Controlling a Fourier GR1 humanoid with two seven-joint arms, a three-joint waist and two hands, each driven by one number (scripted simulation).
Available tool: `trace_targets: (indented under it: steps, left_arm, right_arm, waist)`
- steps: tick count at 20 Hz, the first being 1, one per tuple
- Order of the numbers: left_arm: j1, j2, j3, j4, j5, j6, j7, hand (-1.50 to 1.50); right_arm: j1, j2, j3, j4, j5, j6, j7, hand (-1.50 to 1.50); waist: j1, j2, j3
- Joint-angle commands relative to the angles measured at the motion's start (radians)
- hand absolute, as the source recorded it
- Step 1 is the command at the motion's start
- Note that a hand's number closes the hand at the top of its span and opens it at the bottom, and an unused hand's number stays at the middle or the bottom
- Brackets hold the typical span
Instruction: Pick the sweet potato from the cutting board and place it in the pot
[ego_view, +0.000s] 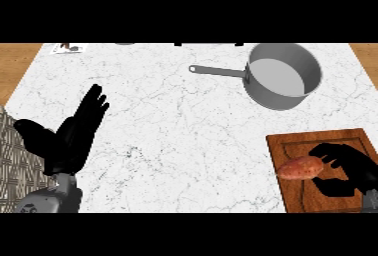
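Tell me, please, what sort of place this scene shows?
Most likely a kitchen counter: a marbled white worktop bears a grey pot with a long handle and a wooden cutting board with a sweet potato.

White marble counter (184, 125), wooden floor (18, 60) at far corners, small paper (69, 48) at back-left edge

sweet potato (300, 168): reddish-brown, oval, lying flat at the left edge of the board | cutting board (317, 142): dark wood, rectangular, grooved rim, at the counter's near right corner | pot (283, 75): grey metal, empty, upright, long handle pointing left, near the counter's far right corner
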Motion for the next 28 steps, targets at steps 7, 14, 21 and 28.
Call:
trace_targets:
  steps: [7,14,21,28]
  left_arm:
    - [-0.065,0.005,0.06,0.029,0.011,-0.013,0.036,0.0]
    - [-0.003,-0.017,0.002,-0.019,-0.03,0.005,0.017,0.0]
    - [-0.002,-0.012,0.0,-0.022,-0.031,-0.001,0.016,0.0]
    - [-0.015,-0.017,-0.032,-0.011,-0.036,-0.02,0.018,0.0]
  right_arm:
    - [-0.011,0.017,-0.05,-0.012,0.046,-0.009,-0.111,1.5]
    - [-0.075,0.278,-0.211,0.068,0.181,-0.306,0.471,1.5]
    - [-0.118,0.348,-0.297,0.048,0.422,-0.497,0.832,1.5]
    - [-0.254,0.392,-0.315,-0.025,0.726,-0.523,0.943,1.5]
  waist:
    - [-0.002,0.0,0.0]
    - [-0.01,0.017,-0.01]
    - [0.014,0.02,-0.026]
    - [0.065,0.016,-0.029]
